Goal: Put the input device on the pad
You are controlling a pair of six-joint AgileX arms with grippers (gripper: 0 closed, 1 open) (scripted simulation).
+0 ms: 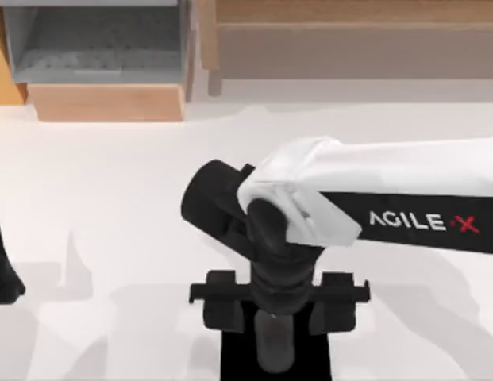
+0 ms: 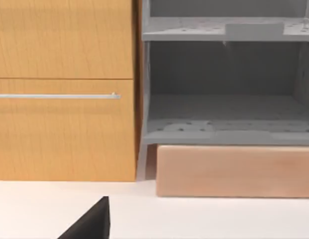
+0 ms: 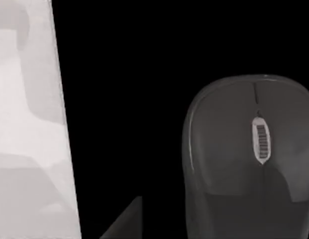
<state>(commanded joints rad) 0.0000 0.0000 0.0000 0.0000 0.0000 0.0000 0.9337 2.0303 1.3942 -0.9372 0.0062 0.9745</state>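
Black right gripper (image 1: 274,317) over pad (image 1: 234,361) at table's (image 1: 111,198) near edge, centre; finger state cannot tell. Mouse (image 3: 249,159) lies flat on pad. Left arm (image 1: 1,262) parked at left edge.

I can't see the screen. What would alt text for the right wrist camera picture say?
A black computer mouse with a pale scroll wheel lies on a flat black pad, seen from close above. A strip of white table runs along one edge of the pad, and a dark fingertip of the right gripper pokes into the picture beside the mouse.
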